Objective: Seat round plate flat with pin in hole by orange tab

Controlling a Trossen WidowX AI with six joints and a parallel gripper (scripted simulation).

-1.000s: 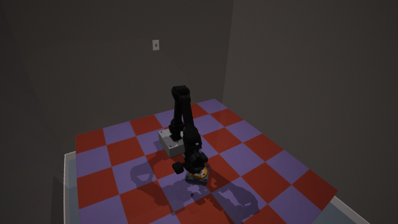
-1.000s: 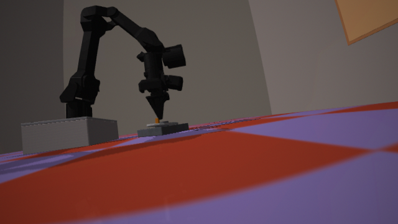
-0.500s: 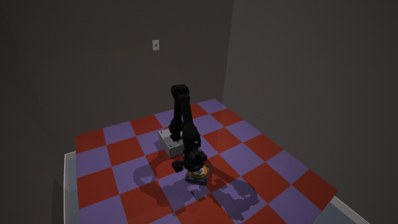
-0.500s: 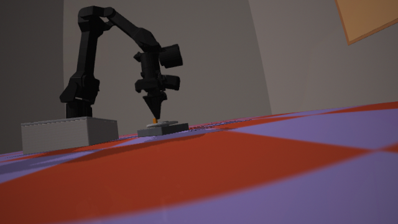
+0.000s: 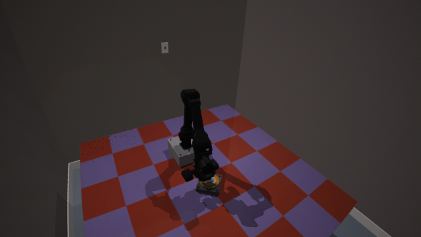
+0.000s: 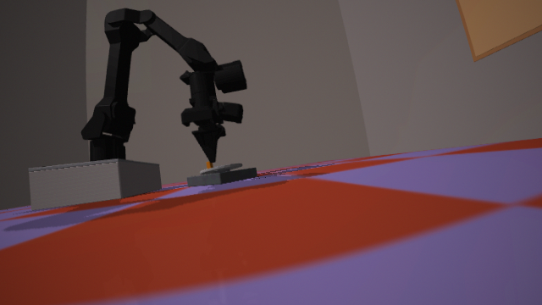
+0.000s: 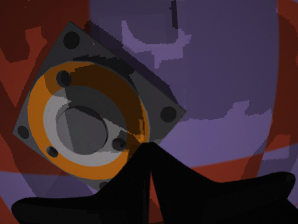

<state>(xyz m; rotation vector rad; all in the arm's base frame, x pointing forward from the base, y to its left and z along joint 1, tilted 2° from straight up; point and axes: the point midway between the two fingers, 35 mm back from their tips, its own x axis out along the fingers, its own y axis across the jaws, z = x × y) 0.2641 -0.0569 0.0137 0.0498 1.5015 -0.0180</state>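
On the dark square base (image 7: 154, 99), which is lying on the red-and-purple checkered floor (image 6: 296, 229), the round plate (image 7: 87, 119) is sitting around the grey central post (image 7: 88, 129). Seen from the wrist camera, the plate is showing an orange ring with a pale inner band and several dark holes near its rim. From the exterior view the plate (image 6: 221, 168) is tilting relative to the base (image 6: 222, 176), its side away from the gripper riding higher than the side beside the gripper. The small pin is not discernible in any view, so which hole it is under cannot be told.

At the near edge of the base, the gripper (image 6: 209, 159) is pointing straight down, its fingers pressed together into one narrow tip and pinching nothing. That tip is meeting the orange tab (image 6: 208, 164), which is standing up from the plate's rim on the side toward the grey pedestal (image 6: 93, 181). In the wrist view the closed gripper (image 7: 149, 152) is touching the plate's rim at its lower right, at the side of the base nearest the camera.

Behind the base, the black arm (image 5: 194, 131) is rising from the pedestal (image 5: 179, 153), bending over at its elbow and descending onto the plate (image 5: 210, 182). Its shadow is spreading across the floor on the side of the base away from the pedestal.
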